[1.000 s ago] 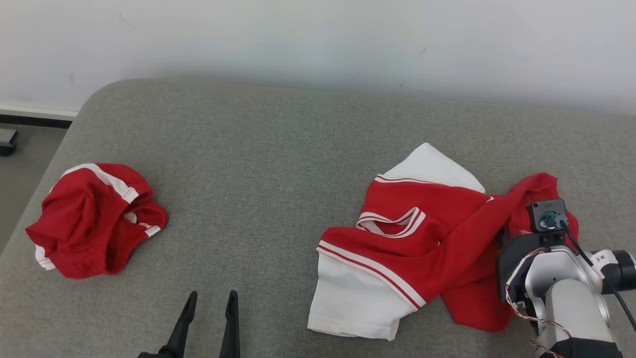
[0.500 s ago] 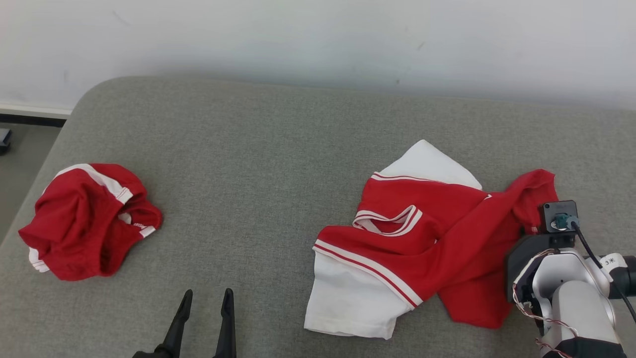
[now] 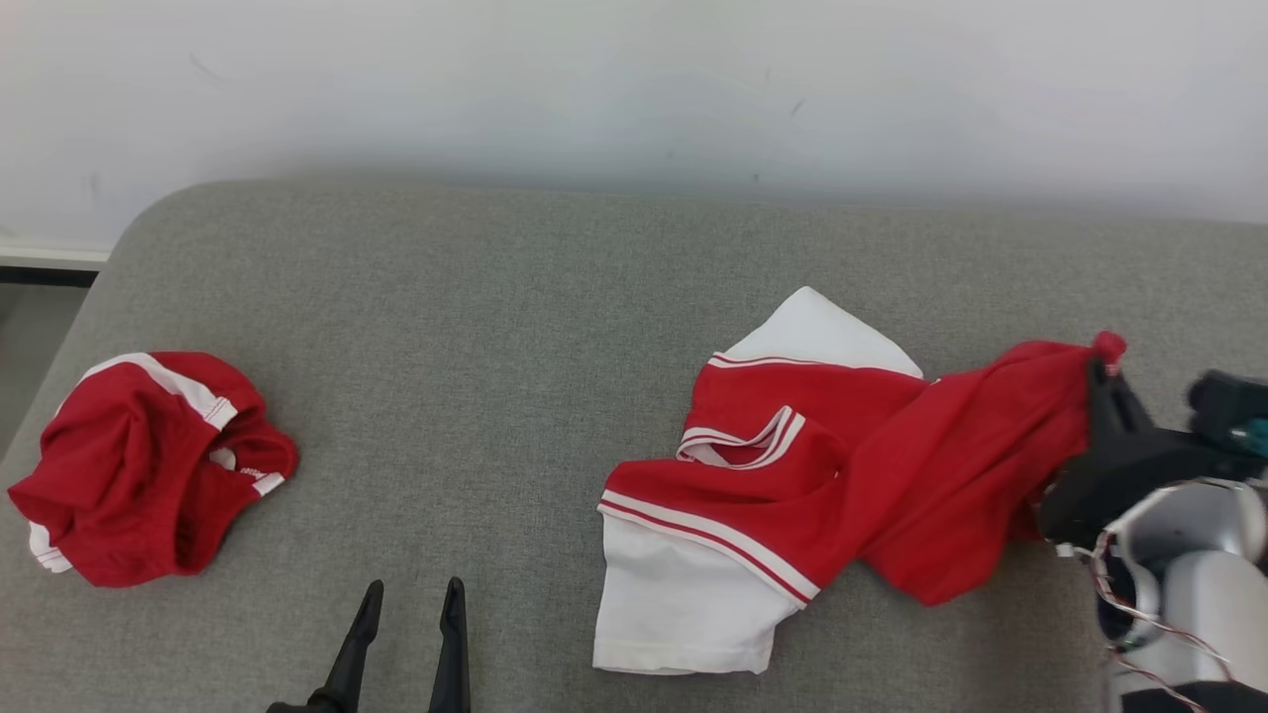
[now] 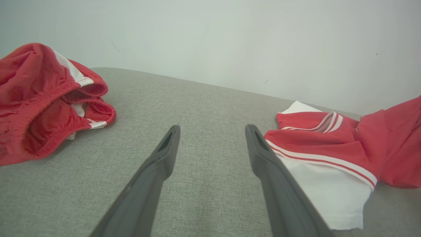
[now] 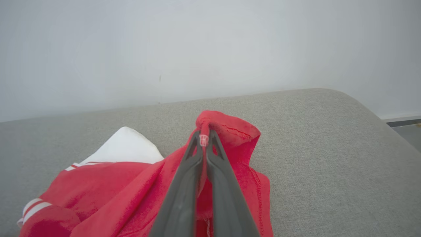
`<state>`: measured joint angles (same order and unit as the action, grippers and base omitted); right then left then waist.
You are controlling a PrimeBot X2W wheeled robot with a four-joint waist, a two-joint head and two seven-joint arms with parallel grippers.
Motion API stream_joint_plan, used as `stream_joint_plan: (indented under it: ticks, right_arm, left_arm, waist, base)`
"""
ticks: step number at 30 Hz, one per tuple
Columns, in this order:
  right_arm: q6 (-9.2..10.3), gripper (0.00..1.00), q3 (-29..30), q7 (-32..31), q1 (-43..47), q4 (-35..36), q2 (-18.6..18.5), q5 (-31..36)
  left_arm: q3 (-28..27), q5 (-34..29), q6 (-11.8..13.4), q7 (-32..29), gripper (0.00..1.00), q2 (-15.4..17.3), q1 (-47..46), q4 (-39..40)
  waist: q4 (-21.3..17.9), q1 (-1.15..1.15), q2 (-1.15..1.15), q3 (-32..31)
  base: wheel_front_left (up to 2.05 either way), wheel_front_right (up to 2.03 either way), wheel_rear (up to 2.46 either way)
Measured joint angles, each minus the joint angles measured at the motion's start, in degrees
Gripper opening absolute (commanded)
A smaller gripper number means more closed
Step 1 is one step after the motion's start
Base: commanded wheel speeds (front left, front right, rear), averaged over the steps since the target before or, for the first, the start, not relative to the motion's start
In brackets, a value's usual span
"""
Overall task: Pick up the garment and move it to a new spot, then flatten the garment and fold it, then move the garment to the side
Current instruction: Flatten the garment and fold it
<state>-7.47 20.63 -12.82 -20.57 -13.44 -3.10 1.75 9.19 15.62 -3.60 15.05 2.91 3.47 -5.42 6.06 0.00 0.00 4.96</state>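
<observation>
Cloth is pinched in the right hand (image 5: 204, 135). Its two dark fingers (image 5: 184, 184) are pressed tight together on a stitched red edge of the garment (image 3: 892, 475), and a small nub of fabric pokes out above the tips. The piece caught there looks like a hem, though the folds make that hard to confirm.

The garment is a red shirt with white panels and red-and-white striped trim. It sits on the right half of the grey upholstered surface (image 3: 475, 327). Its gripped end is drawn up toward the right and hangs clear of the surface. The rest lies crumpled and flat, with the collar facing up, one white sleeve toward the near edge and another white part toward the wall (image 3: 634, 89).

The left hand (image 4: 212, 130) is wide open and empty. It is low at the near edge, with its fingers spread and pointing across bare grey fabric, just left of the garment's white sleeve and not touching it.

Red shorts (image 3: 139, 465) with white trim lie bunched in a heap near the left end of the surface, well apart from the shirt.
</observation>
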Motion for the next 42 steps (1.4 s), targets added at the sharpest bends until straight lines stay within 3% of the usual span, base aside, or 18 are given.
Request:
stream_joint_plan:
  ticks: [4, 8, 10, 14, 18, 30, 35, 42]
  right_arm:
    - [0.0, 0.0, 4.72, -0.4, 3.43, 5.81, 0.13, -9.43]
    - [0.0, 0.0, 11.49, -1.74, 9.67, 7.75, 0.12, -13.95]
    - [0.0, 1.0, 14.69, -2.43, 12.41, 5.9, 0.16, -15.14]
    - [0.0, 1.0, 19.53, -1.8, 15.17, 0.55, 0.18, -12.78]
    - [0.0, 1.0, 20.57, 0.77, 15.24, -4.0, 0.14, -12.33]
    - [0.0, 1.0, 12.63, 12.3, 18.92, -6.94, 0.21, -14.41]
    - [0.0, 1.0, 18.45, 12.85, 20.63, -8.14, 0.16, -7.02]
    - [0.0, 1.0, 22.91, 15.34, 18.12, -10.21, 0.19, -4.76]
  left_arm:
    - [0.09, -0.01, 0.0, 0.0, 1.0, 0.0, 0.15, 0.02]
    - [0.1, 0.0, 0.0, 0.0, 1.0, 0.0, 0.46, 0.07]
    - [0.04, 0.0, 0.0, 0.0, 1.0, 0.0, 0.66, 0.05]
    - [0.1, 0.0, -0.01, 0.0, 1.0, -0.01, 0.65, 0.01]
    - [0.07, -0.12, -0.29, 0.0, 1.0, -0.01, 0.65, -0.07]
    - [0.2, -0.6, -0.69, 0.0, 1.0, -0.01, 1.26, -0.73]
    - [0.13, -0.59, -0.67, 0.0, 1.0, -0.01, 1.62, -0.76]
    - [-0.02, -0.6, -0.68, 0.0, 1.0, -0.01, 1.8, -0.62]
  waist:
    - [-0.24, 0.0, 0.0, -0.47]
    - [-0.44, 0.0, 0.0, -0.46]
    - [-0.62, 0.0, 0.0, -0.48]
    - [-1.14, 0.0, 0.0, -0.5]
    - [-1.68, 0.0, 0.0, -0.81]
    - [-2.19, 0.0, 0.0, -2.68]
    - [-2.32, 0.0, 0.0, -3.12]
    - [-2.8, 0.0, 0.0, -2.83]
  base:
    - [0.0, 0.0, 0.0]
    - [0.0, 0.0, 0.0]
    - [0.0, 0.0, 0.0]
    - [0.0, 0.0, 0.0]
    - [0.0, 0.0, 0.0]
    - [0.0, 0.0, 0.0]
    - [0.0, 0.0, 0.0]
    - [0.0, 0.0, 0.0]
